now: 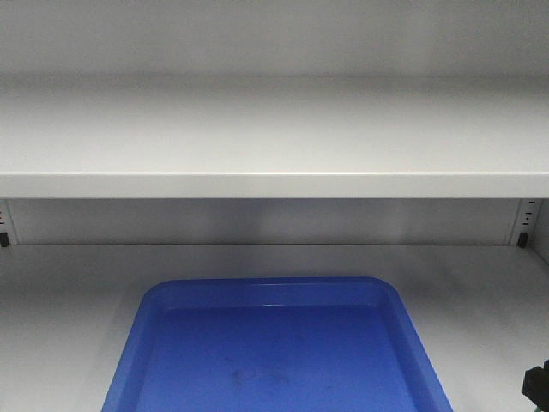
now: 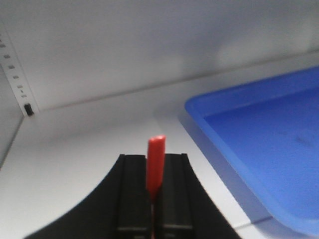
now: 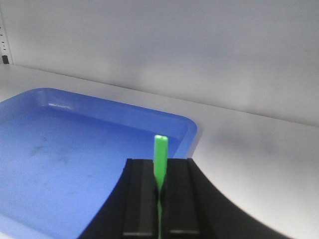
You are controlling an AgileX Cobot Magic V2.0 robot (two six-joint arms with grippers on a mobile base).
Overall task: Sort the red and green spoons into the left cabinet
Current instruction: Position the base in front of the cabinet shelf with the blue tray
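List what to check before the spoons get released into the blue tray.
1. The left gripper is shut on the red spoon: ok.
2. The right gripper is shut on the green spoon: ok.
3. The tray is bare where visible: ok.
4. The red spoon is above the tray: not ok, it hangs over the shelf beside the tray's left rim.
5. The green spoon is above the tray: cannot tell, it is near the right rim.

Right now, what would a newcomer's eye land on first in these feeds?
The blue tray on the cabinet shelf fills the bottom of the front view. Next come two bright handles: a red spoon pinched in the left gripper, over bare shelf left of the tray, and a green spoon pinched in the right gripper, by the tray's right corner.
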